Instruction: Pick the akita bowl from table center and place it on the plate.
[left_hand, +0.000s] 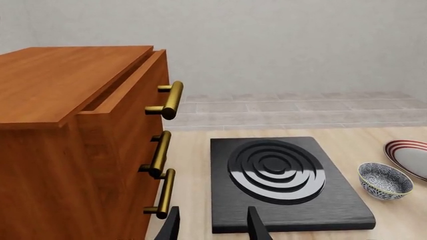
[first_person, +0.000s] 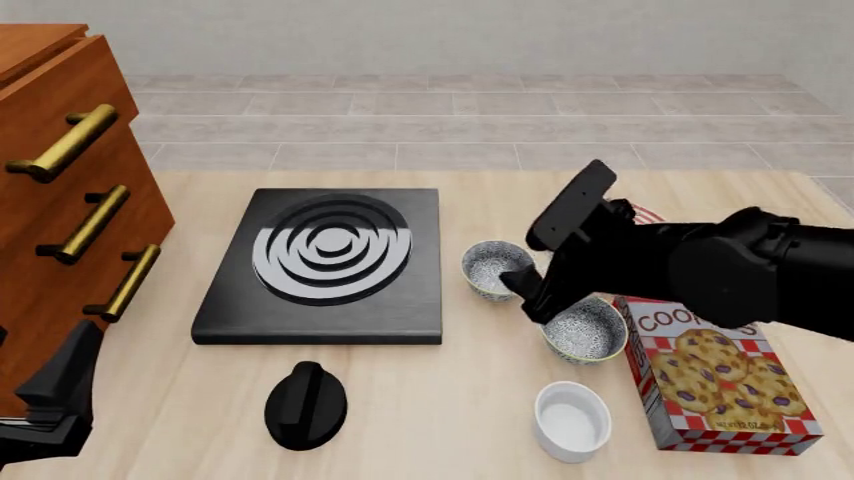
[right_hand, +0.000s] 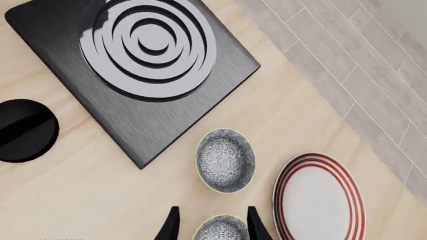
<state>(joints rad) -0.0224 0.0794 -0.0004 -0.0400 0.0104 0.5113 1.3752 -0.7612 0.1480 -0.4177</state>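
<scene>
Right wrist: akita bowl (right_hand: 225, 160) beyond gripper (right_hand: 213, 211)

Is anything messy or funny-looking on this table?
Just one thing: the top drawer of the wooden cabinet is pulled out a little, leaving a dark gap behind its front. The drawers below look shut. Nothing looks spilled or broken.

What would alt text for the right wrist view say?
Looking down on a wooden table: the akita bowl sits between a black hob and the red-ringed plate. A second speckled bowl shows between the open jaws of the right gripper, and a black knob lies beside the hob.
</scene>
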